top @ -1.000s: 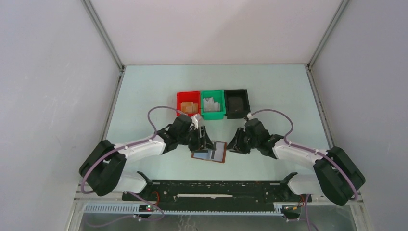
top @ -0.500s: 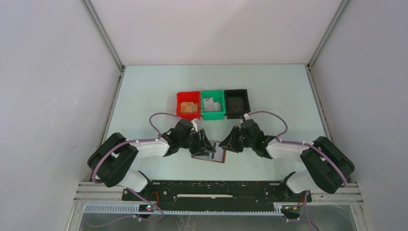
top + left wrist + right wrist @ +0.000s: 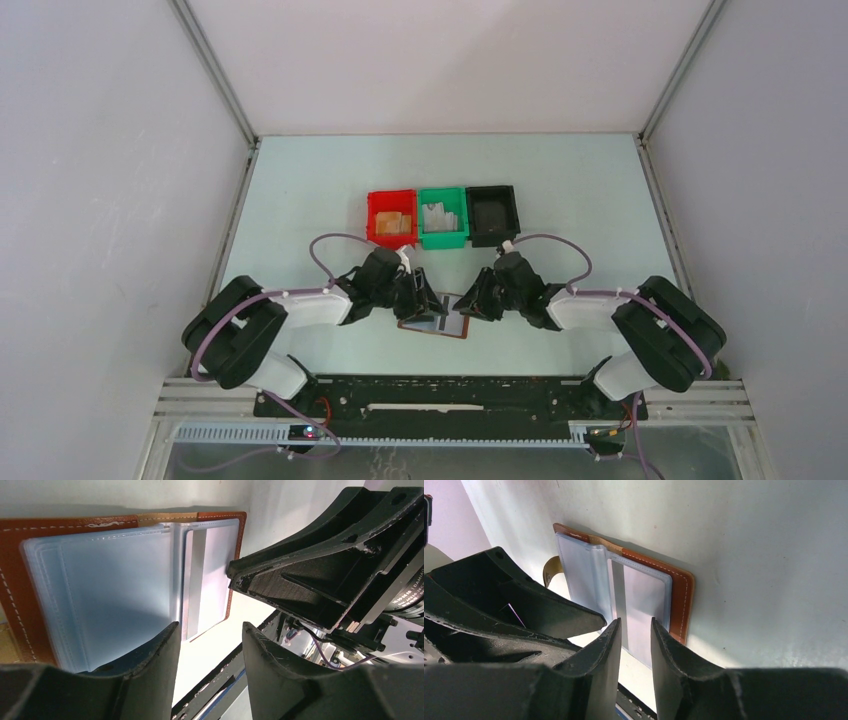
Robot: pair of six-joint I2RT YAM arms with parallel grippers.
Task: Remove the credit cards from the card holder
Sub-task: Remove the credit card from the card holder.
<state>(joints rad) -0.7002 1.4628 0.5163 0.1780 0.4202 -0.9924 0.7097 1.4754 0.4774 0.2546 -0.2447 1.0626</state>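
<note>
Card holder [image 3: 437, 322] lies open, flat on table [image 3: 560, 190], btwn both arms. No card out yet, as far as I can see: one credit card [image 3: 212, 575] w/ grey stripe sits in a clear pocket; other panel's contents can't tell. Left gripper [image 3: 210, 632] parted, empty, over holder. Right gripper [image 3: 635, 626] narrowly parted, nothing held, near pocket edge. Extraction prob. all left to do.

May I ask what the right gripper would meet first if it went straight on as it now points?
Most likely the card holder, its clear pocket panel lying ahead of the right gripper; depth is unclear.
</note>
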